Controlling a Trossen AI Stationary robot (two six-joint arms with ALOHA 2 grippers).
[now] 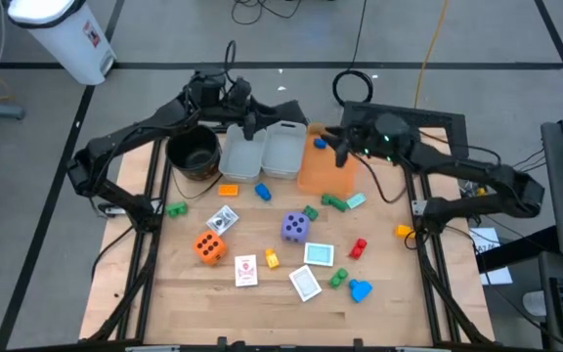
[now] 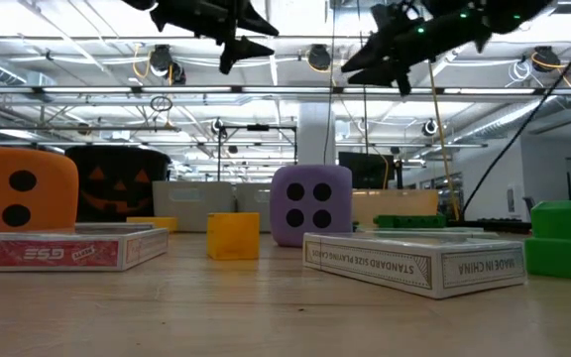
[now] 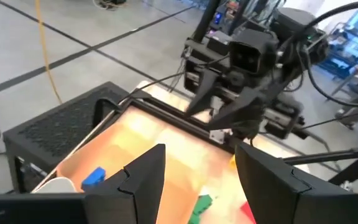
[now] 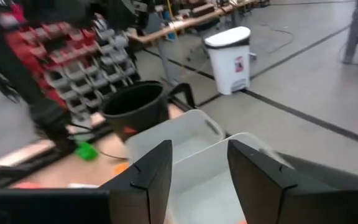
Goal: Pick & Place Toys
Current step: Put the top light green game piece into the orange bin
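The toys lie scattered on the wooden table: an orange die (image 1: pixel 208 247), a purple die (image 1: pixel 294 227), cards (image 1: pixel 245 269) (image 1: pixel 306 284) (image 1: pixel 319 254), and small blocks such as green (image 1: pixel 176 208), red (image 1: pixel 358 247) and blue (image 1: pixel 361 289). One blue block (image 3: pixel 93 177) lies inside the orange bin (image 1: pixel 325 174). My left gripper (image 1: pixel 262 127) hangs open and empty above the grey bins, its fingers (image 3: pixel 145 177) pointing toward the orange bin. My right gripper (image 1: pixel 333 149) hangs open and empty over the orange bin's far end, facing the grey bins (image 4: pixel 191 140).
A black pot (image 1: pixel 194 154) stands at the far left, beside two grey bins (image 1: pixel 243 154) (image 1: pixel 283 152) and the orange bin. An orange block (image 1: pixel 403 231) lies by the right frame rail. Both arms are high above the table in the low view (image 2: pixel 241 45) (image 2: pixel 385 59).
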